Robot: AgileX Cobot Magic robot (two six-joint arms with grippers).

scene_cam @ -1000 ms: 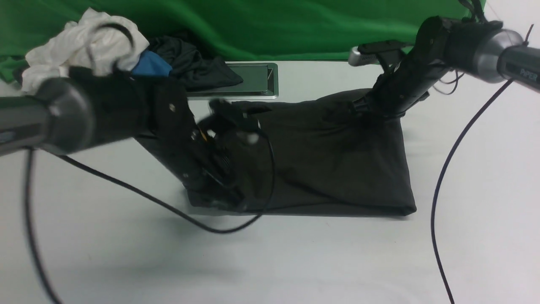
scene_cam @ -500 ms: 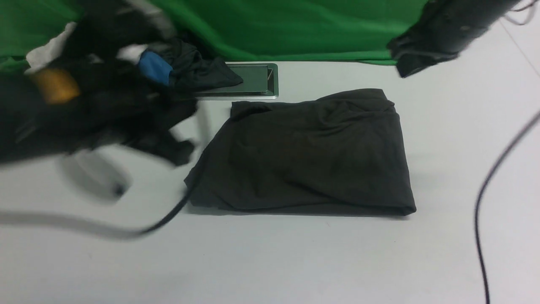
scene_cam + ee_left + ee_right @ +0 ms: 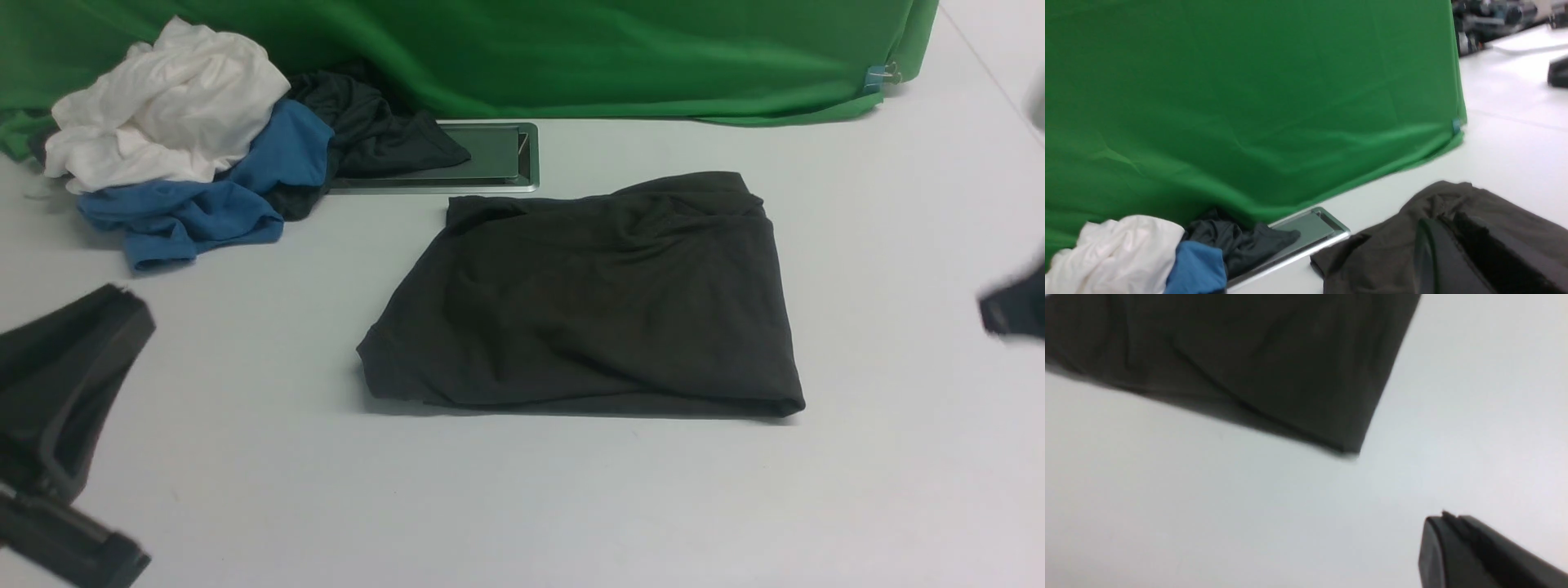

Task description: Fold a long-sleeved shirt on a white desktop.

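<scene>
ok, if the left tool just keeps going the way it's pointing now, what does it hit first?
Hard to say: in the left wrist view depth is unclear, so I can't tell how high the shut left tool is aiming or what it would meet first. In front of it lies bare white desktop.

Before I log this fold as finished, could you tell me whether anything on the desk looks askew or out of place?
The folded long-sleeved shirt lies flat but skewed: its left edge slants and its back edge is rumpled. Behind it, a dark garment from the loose clothes pile drapes over the silver cable hatch.
</scene>
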